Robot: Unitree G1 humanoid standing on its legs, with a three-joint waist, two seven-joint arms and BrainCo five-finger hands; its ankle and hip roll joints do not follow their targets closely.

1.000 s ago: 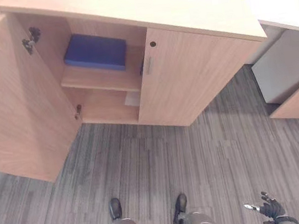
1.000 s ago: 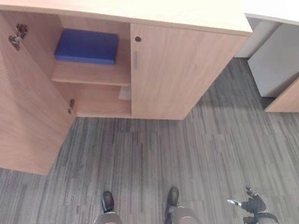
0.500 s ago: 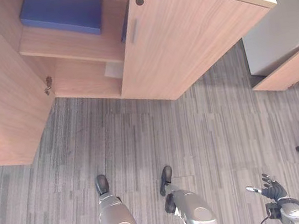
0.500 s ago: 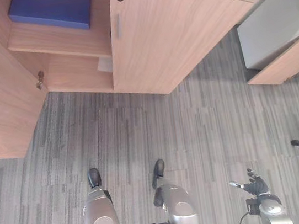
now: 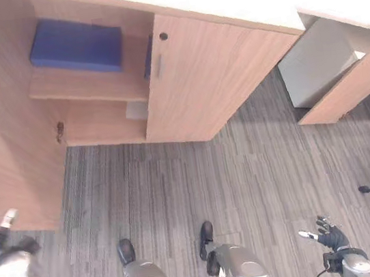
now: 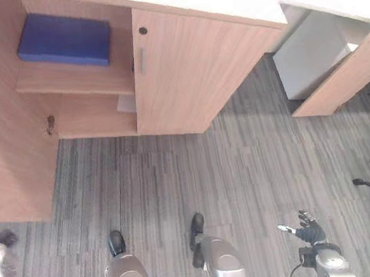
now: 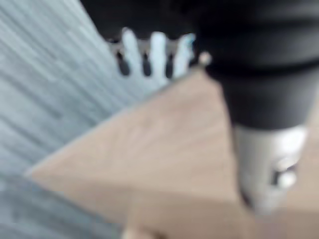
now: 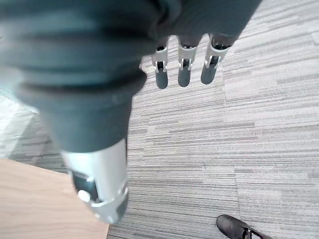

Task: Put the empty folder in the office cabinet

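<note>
The blue folder (image 5: 75, 46) lies flat on the upper shelf (image 5: 89, 93) of the office cabinet (image 5: 219, 85), so it looks stowed (door (image 5: 0, 150) open). Both hands are empty, fingers straight: left hand (image 7: 154, 52) by the door, right hand (image 8: 184, 67) low over the floor (image 5: 245, 171).

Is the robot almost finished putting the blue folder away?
It looks nearly done. The blue folder already lies on the upper shelf inside the cabinet. Neither the left hand nor the right hand holds anything; both are open. The cabinet's left door stands open, so closing it may be left.
</note>
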